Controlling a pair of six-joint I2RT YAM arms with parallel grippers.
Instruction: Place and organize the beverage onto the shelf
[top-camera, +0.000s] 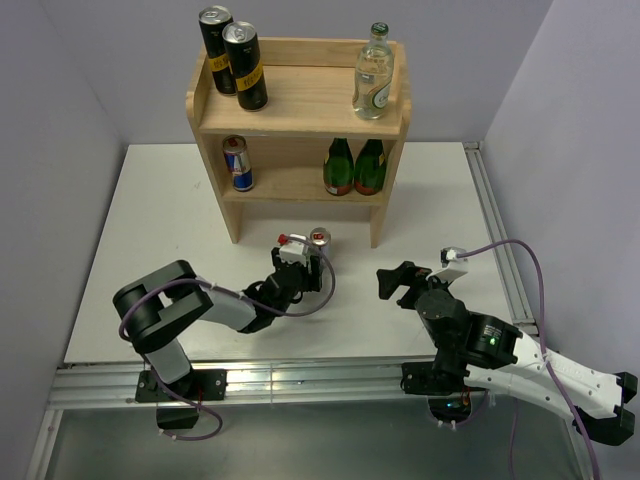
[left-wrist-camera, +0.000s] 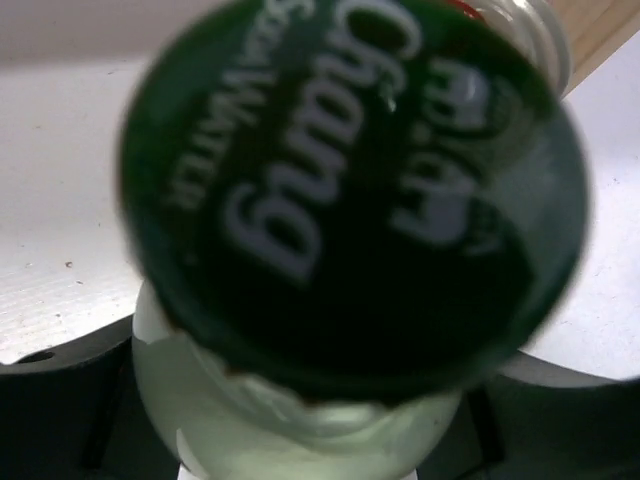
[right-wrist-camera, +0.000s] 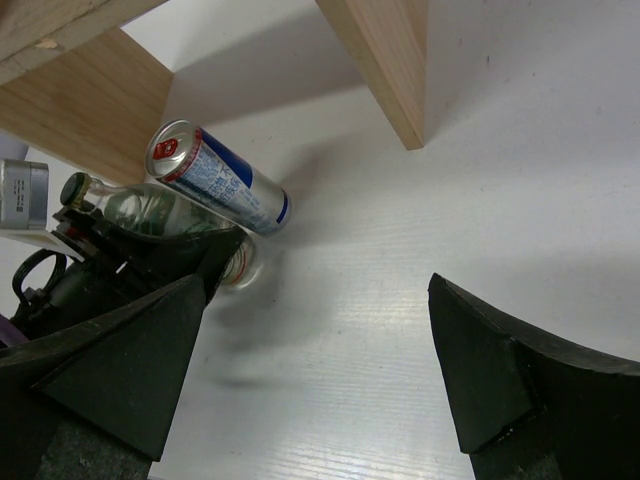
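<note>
My left gripper (top-camera: 301, 268) is shut on a clear glass bottle with a green cap (left-wrist-camera: 350, 190), holding it just above or on the table in front of the wooden shelf (top-camera: 300, 100). The bottle also shows in the right wrist view (right-wrist-camera: 150, 215). A silver-blue-red can (top-camera: 320, 238) stands right beside it and shows in the right wrist view too (right-wrist-camera: 215, 180). On the shelf are two black cans (top-camera: 244, 67), one clear bottle (top-camera: 373, 75) and one silver-blue-red can (top-camera: 237, 163). My right gripper (top-camera: 400, 280) is open and empty, to the right of the can.
Two dark green bottles with red labels (top-camera: 354, 167) stand on the lower board at the right. The shelf's front right leg (right-wrist-camera: 385, 70) stands to the right of the can. The table's metal rail (top-camera: 500, 240) runs along the right edge.
</note>
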